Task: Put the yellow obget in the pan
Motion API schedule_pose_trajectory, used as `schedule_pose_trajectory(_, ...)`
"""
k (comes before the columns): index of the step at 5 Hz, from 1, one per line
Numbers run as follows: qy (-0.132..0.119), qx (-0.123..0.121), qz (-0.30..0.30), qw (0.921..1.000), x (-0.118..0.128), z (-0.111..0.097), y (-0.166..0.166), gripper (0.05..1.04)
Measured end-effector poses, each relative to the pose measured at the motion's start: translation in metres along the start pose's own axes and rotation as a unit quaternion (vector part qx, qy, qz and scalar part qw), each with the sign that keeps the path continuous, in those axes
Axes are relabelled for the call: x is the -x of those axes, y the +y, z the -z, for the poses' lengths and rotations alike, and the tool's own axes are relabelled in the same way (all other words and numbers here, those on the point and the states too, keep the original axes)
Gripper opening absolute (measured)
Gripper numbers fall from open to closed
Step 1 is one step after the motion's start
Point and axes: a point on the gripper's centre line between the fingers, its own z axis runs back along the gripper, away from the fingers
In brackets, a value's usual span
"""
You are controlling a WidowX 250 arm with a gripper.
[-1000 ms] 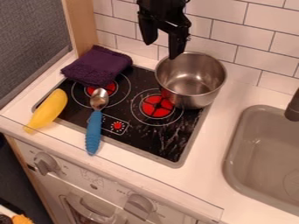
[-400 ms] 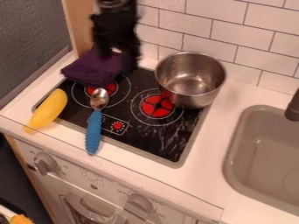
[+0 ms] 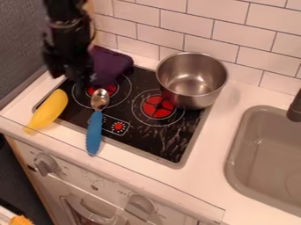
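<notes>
Black hand | fingers apart | near yellow banana (purple cloth behind)

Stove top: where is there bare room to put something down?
Bare patches: front-right glass, between the spoon and pan; counter between stove and sink. The left side is crowded with banana, spoon, purple cloth and the claw.
</notes>
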Motion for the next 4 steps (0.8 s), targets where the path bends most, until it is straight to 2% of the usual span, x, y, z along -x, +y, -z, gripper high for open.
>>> schedule_pose_trajectory(1,0.037,-0.011,-0.016,0.9991,0.021,0.016,0.016,1.001)
schedule_pose_trajectory(2,0.052,-0.006,-0.052,0.9973,0.035,0.025,0.028,1.001)
schedule_pose_trajectory(3,0.078,0.007,-0.069,0.9946,0.042,0.041,0.025,1.001)
schedule_pose_trajectory(4,0.111,0.012,-0.090,0.9896,0.051,0.057,0.020,0.946)
